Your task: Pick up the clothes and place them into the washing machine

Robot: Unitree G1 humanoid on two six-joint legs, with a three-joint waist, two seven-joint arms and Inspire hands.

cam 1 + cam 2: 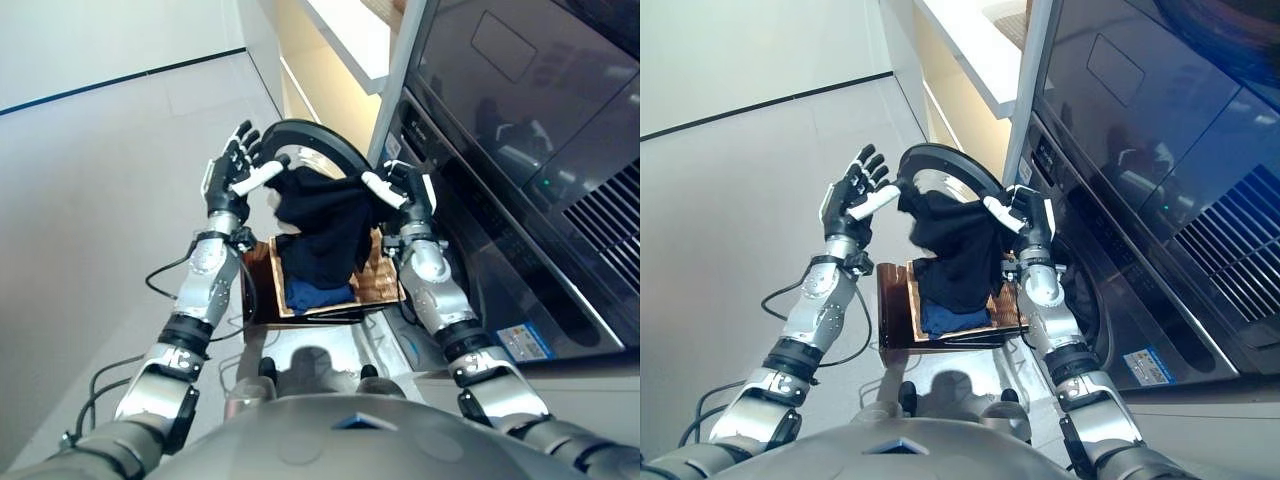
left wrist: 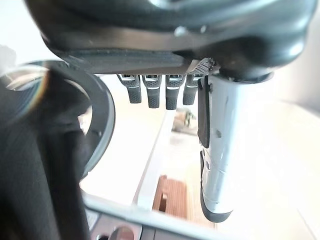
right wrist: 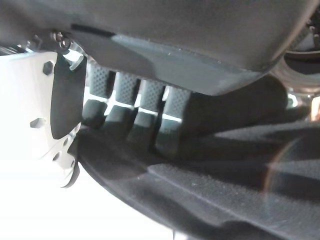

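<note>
Right hand [image 3: 150, 120] is what sits closest to a lens, in its own wrist view: the fingers are curled down into black cloth [image 1: 325, 225], so that hand is grasping the garment. In the head views it sits at center right of the frame, up against the washer front.

Left hand [image 1: 232, 165] is at center left with fingers straight and spread. Its white thumb looks like it touches the cloth's edge, but the wrist view shows straight fingers with nothing in them, so I'd call it released, more of a support than a grip. Can't fully confirm the thumb contact though.

So the black cloth hangs mid-frame between the two hands, lifted above the wooden box [image 1: 375, 285], just in front of the open round door [image 1: 315, 140]. Something blue [image 1: 305, 292] lies in the box below it, probably another piece of clothing.

Progress-wise, I'd say the pick-up of the first garment is done and it's raised to about door height. It isn't inside the washer [image 1: 520, 200] yet. What's left is pushing it through the opening, letting go, then coming back for the blue piece.
</note>
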